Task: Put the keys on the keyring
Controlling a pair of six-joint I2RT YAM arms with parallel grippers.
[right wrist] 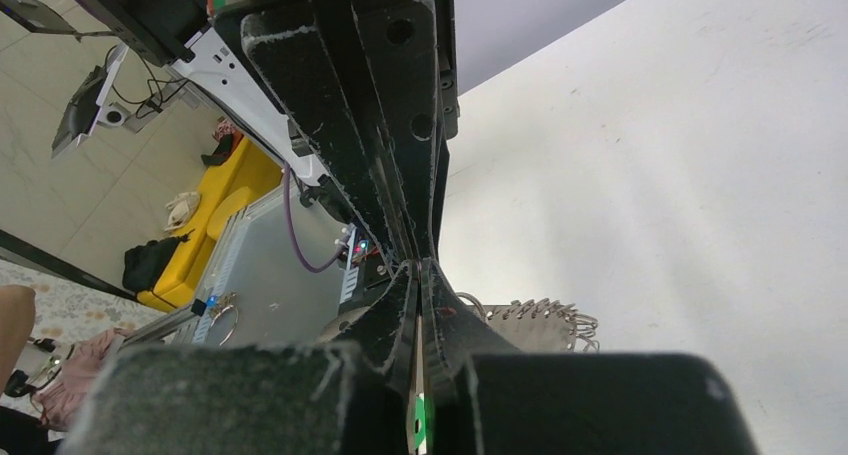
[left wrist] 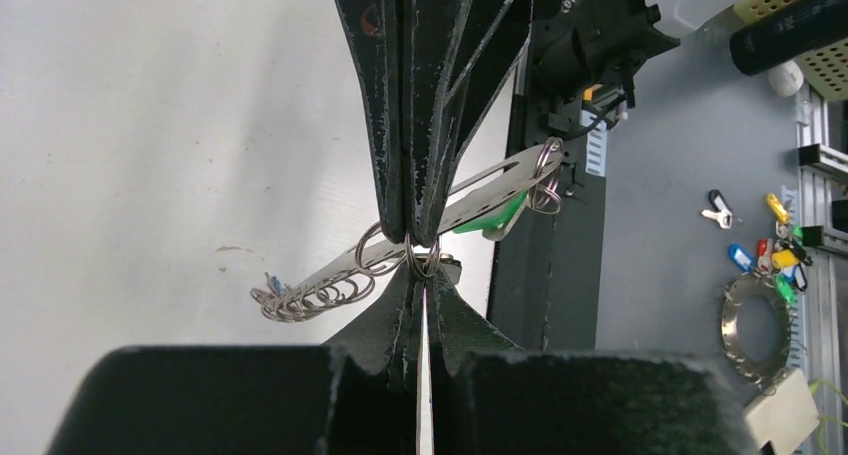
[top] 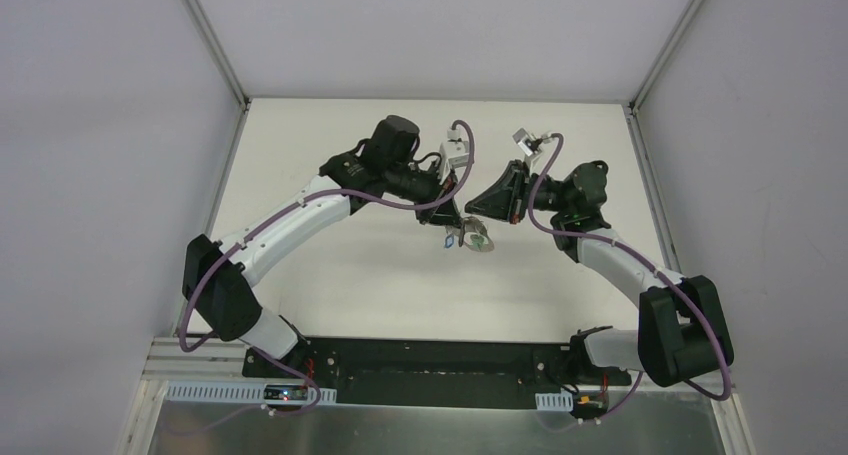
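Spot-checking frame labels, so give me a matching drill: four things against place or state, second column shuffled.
Things
1. left gripper
2. green key head
3. ring chain
4. loose coloured keys

Place or state
A. lying on the grey surface
B. dangling at the keyring's lower end
C. shut on the keyring, tip to tip with the right gripper
D. tucked against the keyring's upper half

Pairs: 1-C, 2-D, 3-B, 4-A
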